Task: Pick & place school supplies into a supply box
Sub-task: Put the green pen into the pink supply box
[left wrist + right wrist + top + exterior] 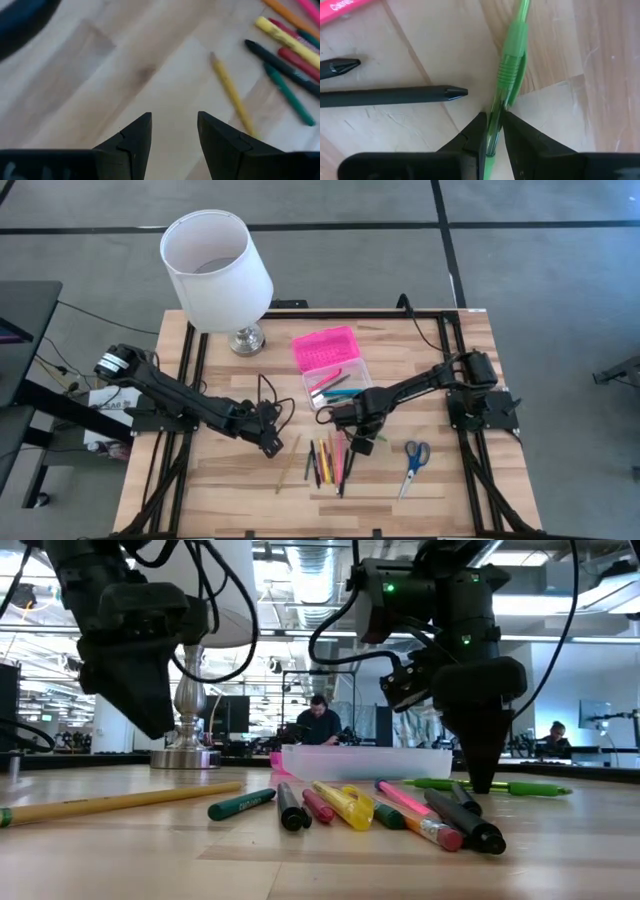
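Note:
The supply box lies open at the table's middle, its pink lid (325,348) on the far side and its clear base (345,385) holding a few pens. Several pens and markers (330,460) lie in a loose bunch nearer the front, a yellow pencil (288,463) to their left, blue-handled scissors (414,460) to their right. My right gripper (362,442) points down at the bunch's right edge, shut on a green pen (512,60). My left gripper (272,444) hangs open over bare wood left of the pencil (232,95). My right gripper pinches the green pen's clear barrel (495,125), just behind its ribbed grip, between the two fingertips. The fingers come from above, pointing down, one on each side of the barrel. The pen (500,786) lies level at table height; whether it is lifted clear I cannot tell.
A white lampshade (215,265) on a metal foot (246,340) stands at the far left of the table. Black frame rails run along both sides. Bare wood lies in front of the pens. A person (320,720) sits in the room behind.

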You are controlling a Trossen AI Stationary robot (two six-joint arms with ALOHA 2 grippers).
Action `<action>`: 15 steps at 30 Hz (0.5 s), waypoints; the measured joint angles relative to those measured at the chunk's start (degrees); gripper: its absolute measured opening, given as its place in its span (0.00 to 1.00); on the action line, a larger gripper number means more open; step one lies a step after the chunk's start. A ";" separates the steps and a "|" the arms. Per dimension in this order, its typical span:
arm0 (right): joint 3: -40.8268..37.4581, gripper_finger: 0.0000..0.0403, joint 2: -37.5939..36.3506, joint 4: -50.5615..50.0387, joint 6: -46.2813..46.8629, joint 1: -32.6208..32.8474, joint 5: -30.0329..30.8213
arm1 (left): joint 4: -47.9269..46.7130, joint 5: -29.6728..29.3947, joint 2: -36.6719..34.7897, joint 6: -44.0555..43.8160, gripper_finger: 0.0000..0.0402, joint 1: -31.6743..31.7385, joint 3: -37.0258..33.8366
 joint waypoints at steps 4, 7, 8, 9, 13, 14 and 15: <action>-0.54 0.15 -0.64 1.08 -1.07 1.07 2.33 | 4.80 4.08 3.06 -0.46 0.38 -0.13 0.02; -0.76 0.15 -1.44 1.08 -1.14 1.35 4.17 | 8.70 6.41 5.44 -1.00 0.38 -0.59 0.04; -1.12 0.15 -1.48 1.36 -1.14 1.36 4.43 | 9.51 6.99 5.98 -1.54 0.38 -0.77 0.02; -1.72 0.15 -2.18 1.80 -1.13 1.36 4.43 | 10.94 7.55 6.69 -2.33 0.38 -0.99 0.02; -5.07 0.15 -4.22 3.66 0.21 1.41 4.74 | 12.67 8.08 8.05 -5.26 0.38 -2.16 0.02; -6.22 0.15 -5.21 3.98 0.66 1.42 5.02 | 13.16 7.89 8.26 -5.84 0.38 -2.47 0.02; -7.24 0.15 -5.69 4.47 1.08 1.43 5.17 | 13.26 7.49 8.24 -6.37 0.38 -2.82 0.02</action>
